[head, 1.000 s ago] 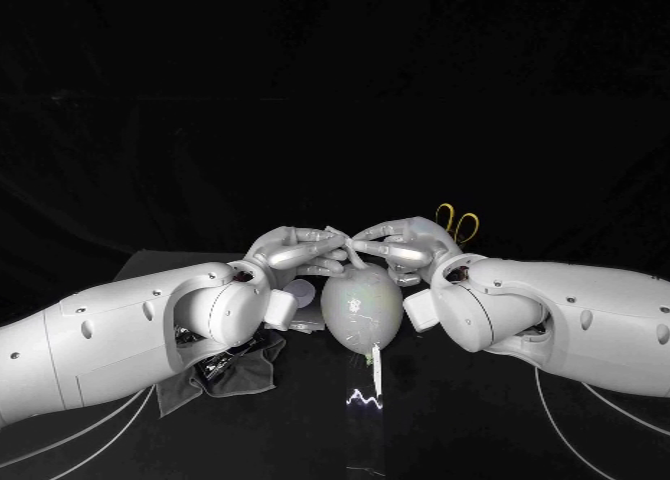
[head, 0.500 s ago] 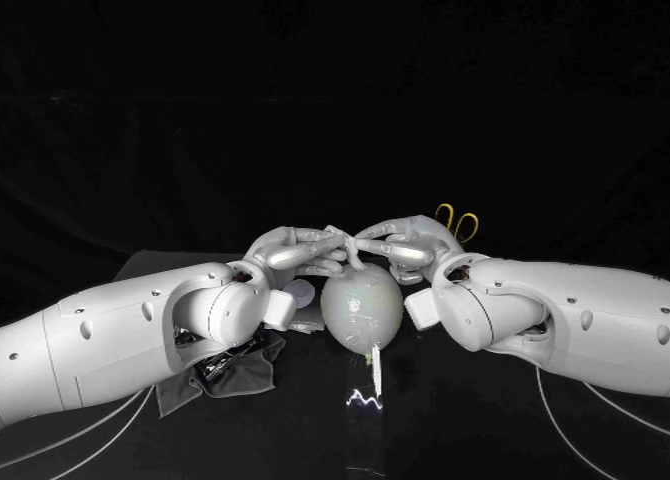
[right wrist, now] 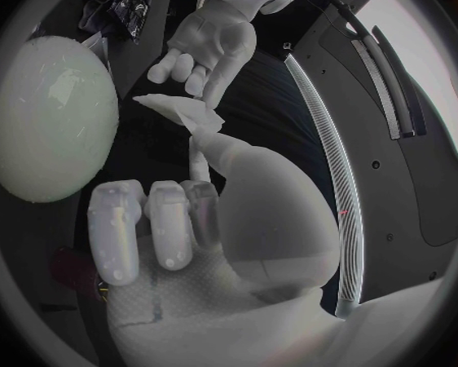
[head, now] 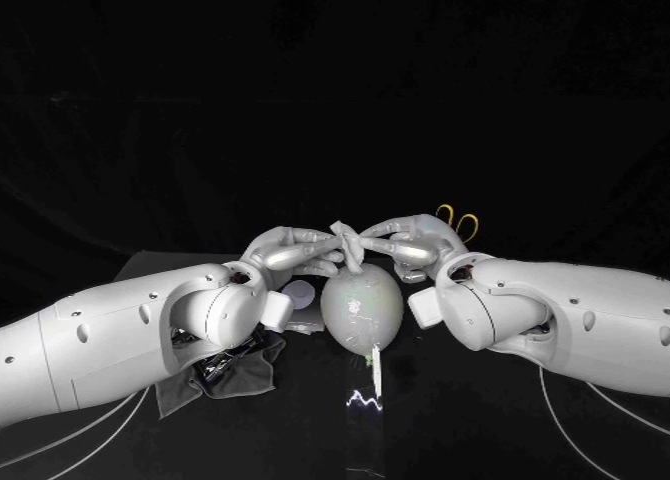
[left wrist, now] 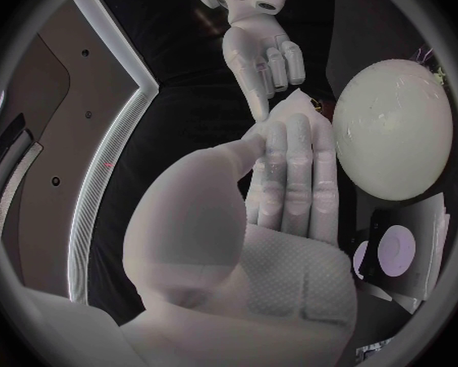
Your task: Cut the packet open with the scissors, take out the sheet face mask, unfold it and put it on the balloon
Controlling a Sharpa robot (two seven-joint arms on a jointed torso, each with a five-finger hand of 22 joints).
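Note:
The pale balloon stands upright at the table's middle. Just above its top my left hand and right hand meet, and both pinch the small folded white sheet mask, which sticks up between their fingertips. In the left wrist view the mask lies at my left hand's fingertips, with the right hand touching it from the far side and the balloon beside it. The right wrist view shows the mask between my right hand and the left hand. The yellow-handled scissors lie behind my right hand.
The dark opened packet lies crumpled on the table under my left forearm; it also appears in the right wrist view. A small white round object sits just left of the balloon. Both forearms flank the balloon closely.
The hands have moved slightly apart, and the folded mask now stands up higher between the fingertips. The balloon has not moved.

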